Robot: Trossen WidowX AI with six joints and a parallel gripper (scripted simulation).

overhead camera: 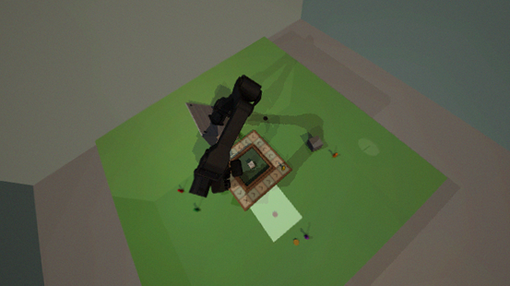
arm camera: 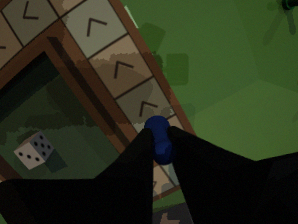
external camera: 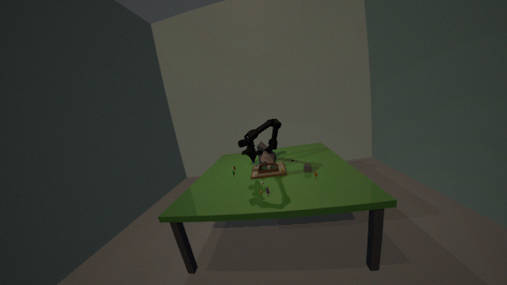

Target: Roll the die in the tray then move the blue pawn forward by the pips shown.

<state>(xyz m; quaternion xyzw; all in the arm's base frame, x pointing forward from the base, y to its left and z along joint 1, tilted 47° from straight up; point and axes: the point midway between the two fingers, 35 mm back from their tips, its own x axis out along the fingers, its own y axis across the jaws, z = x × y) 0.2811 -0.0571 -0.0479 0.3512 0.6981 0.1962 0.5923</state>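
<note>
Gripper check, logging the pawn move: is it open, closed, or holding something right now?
Gripper: closed on the blue pawn, over the arrow track of the board.
</note>
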